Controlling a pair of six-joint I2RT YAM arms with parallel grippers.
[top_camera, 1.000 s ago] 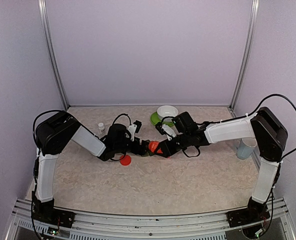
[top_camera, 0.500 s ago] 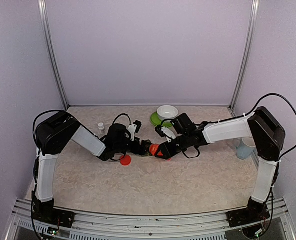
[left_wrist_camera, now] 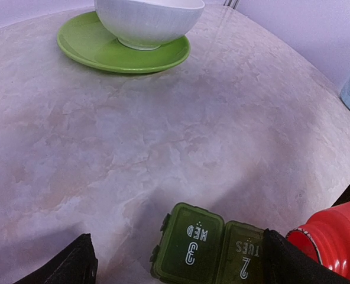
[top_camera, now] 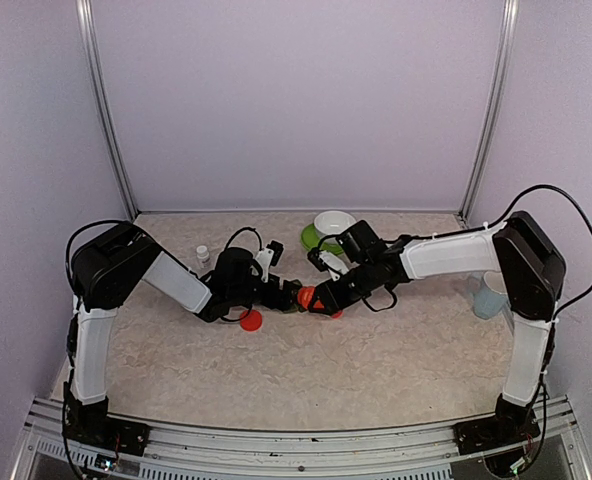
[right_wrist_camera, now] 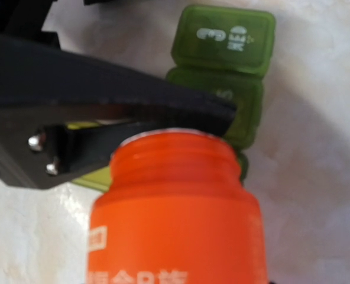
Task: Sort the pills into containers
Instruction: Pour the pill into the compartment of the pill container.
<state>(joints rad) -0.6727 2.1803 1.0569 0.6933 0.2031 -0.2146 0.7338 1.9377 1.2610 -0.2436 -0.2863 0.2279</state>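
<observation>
The dark green plastic strip of three joined square compartments [left_wrist_camera: 203,247] lies on the marbled beige bench [left_wrist_camera: 163,130], between the fingers [left_wrist_camera: 74,263] of the left end effector [top_camera: 279,296], which stands wide open around it. The two lids marked 3 WED and 2 TUES are closed. The right end effector [top_camera: 323,299] grips the red cylindrical plastic bottle [right_wrist_camera: 175,207], which is tilted, with its open mouth just beside the strip. A round red cap [top_camera: 250,319] lies near it on the bench. Farther back, a white bowl [left_wrist_camera: 148,21] stands on a green plate [left_wrist_camera: 98,53].
</observation>
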